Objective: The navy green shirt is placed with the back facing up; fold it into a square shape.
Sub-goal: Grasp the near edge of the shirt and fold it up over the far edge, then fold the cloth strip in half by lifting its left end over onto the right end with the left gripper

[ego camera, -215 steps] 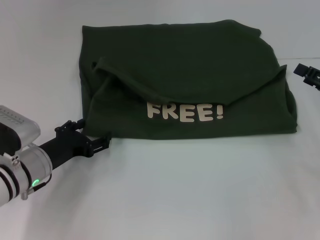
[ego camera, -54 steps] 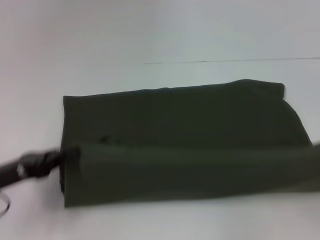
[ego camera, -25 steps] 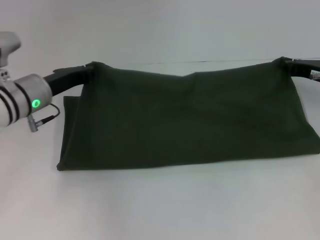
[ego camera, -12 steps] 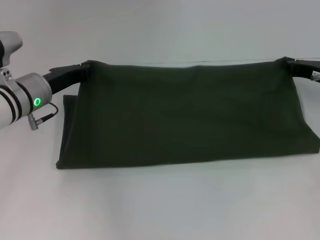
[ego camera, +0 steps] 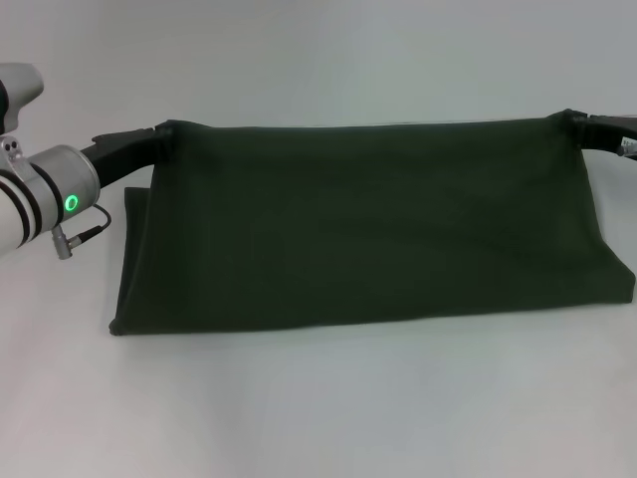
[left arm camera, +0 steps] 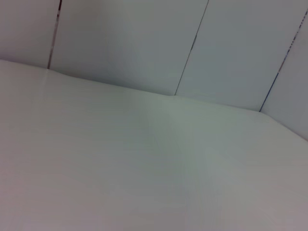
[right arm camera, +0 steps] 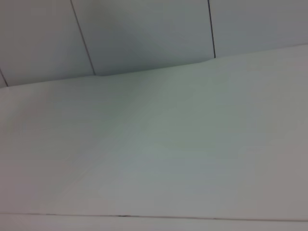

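Observation:
The navy green shirt (ego camera: 368, 229) lies across the white table as a wide dark band, its plain side up and no lettering showing. Its far edge is pulled taut between my two grippers. My left gripper (ego camera: 164, 134) is shut on the shirt's far left corner. At the far right corner, my right gripper (ego camera: 575, 124) is shut on the cloth near the frame edge. The near edge rests on the table. Neither wrist view shows the shirt or any fingers.
The white table (ego camera: 328, 408) stretches in front of the shirt and behind it. Both wrist views show only bare white table (left arm camera: 144, 163) and a panelled wall (right arm camera: 144, 33).
The sag in the shirt's far edge has been pulled out; the edge now runs straight between the grippers. Earlier, the lettering was showing.

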Controlling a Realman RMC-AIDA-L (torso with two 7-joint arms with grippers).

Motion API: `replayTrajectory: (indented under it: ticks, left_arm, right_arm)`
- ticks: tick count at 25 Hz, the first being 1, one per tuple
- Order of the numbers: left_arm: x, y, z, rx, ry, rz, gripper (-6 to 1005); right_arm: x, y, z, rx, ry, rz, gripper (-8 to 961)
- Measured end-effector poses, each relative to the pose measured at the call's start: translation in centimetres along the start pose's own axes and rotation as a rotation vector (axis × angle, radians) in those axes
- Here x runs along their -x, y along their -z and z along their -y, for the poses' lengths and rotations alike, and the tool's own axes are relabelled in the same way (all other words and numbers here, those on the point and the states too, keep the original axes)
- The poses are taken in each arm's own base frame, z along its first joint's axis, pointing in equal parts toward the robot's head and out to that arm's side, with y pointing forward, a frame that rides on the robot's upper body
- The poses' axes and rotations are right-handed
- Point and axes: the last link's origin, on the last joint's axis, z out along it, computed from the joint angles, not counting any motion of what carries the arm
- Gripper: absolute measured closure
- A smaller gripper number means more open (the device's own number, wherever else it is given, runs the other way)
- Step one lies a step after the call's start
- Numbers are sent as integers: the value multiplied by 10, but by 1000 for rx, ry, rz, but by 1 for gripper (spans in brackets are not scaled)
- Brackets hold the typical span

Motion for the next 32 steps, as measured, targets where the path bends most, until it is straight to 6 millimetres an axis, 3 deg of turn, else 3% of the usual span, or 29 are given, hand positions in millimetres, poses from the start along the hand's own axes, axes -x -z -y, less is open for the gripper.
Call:
replayTrajectory:
  ticks: [11,21,30,32]
  left_arm:
    - [-2,0,3,-28,43,-31,915]
    - [1,13,14,-33,151,-102,724]
    - [15,65,5,239,145,-174,304]
    - [21,76,3,281,133,-185,239]
  right_arm:
    - [0,-4,-4,-14,37,-16,882]
    - [2,1,-2,-8,26,9,592]
    - [-8,44,-8,258,-115,52,254]
    - [-14,56,-9,307,-148,44,257]
